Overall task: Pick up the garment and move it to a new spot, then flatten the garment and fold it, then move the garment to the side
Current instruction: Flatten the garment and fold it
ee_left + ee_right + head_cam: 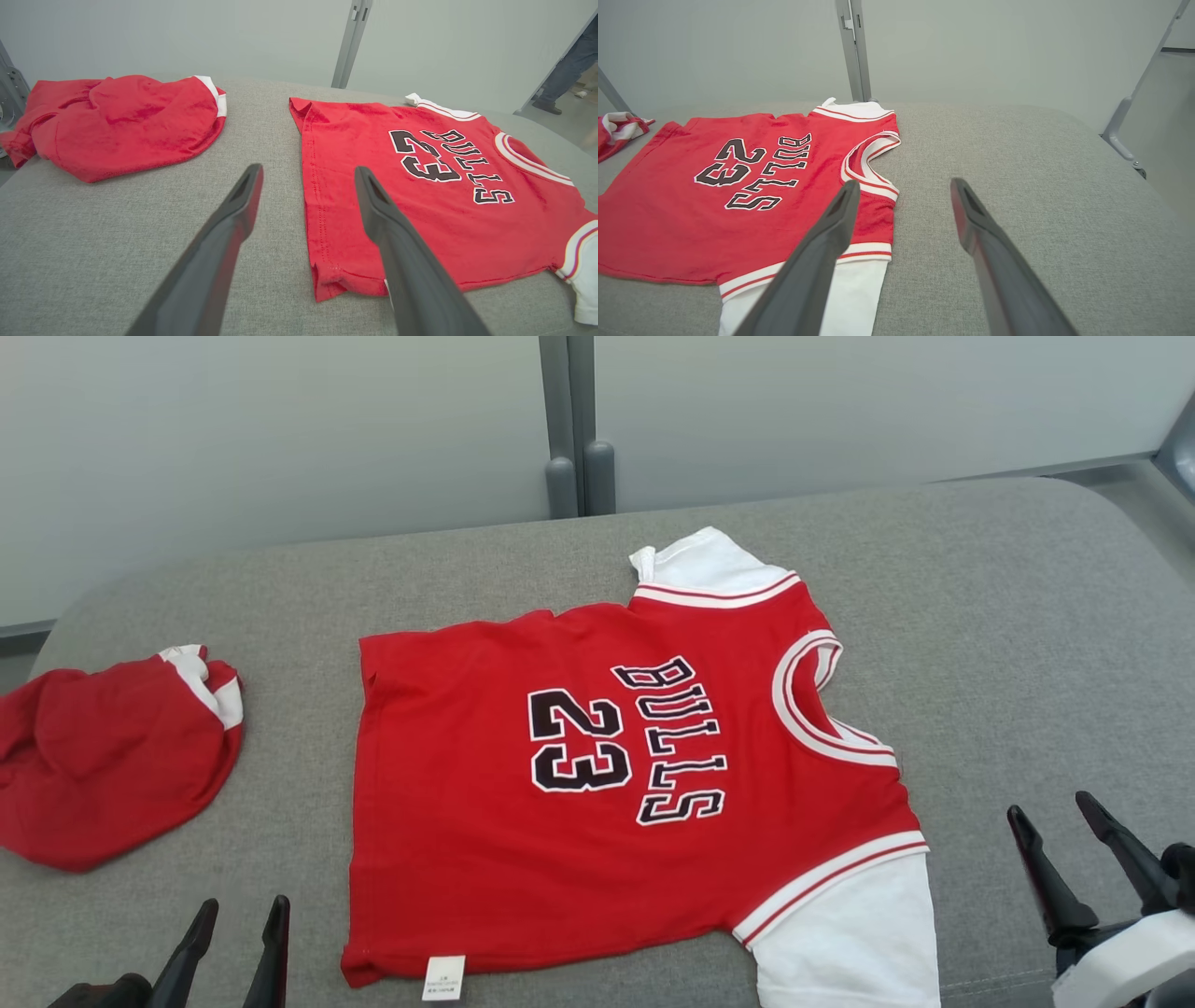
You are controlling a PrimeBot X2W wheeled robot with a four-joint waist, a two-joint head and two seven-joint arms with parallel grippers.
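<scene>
Grey padded surface [980, 616], pale wall [280, 429] behind.
Left gripper [245, 902] at 7 o'clock and right gripper [1050, 805] at 4 o'clock gape wide, empty; the red jersey [579, 784] lies flat between them, crumpled red cloth [103, 756] at 9 o'clock.

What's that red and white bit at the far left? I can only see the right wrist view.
Observer: It's a crumpled garment, red with white trim, lying in a heap apart from the jersey.
Operator: Where's my other gripper?
Observer: The left gripper is open and holds nothing, near the jersey's hem end.
Operator: Is anybody there?
Observer: The left wrist view shows a person's legs far off, past the wall panels.
</scene>
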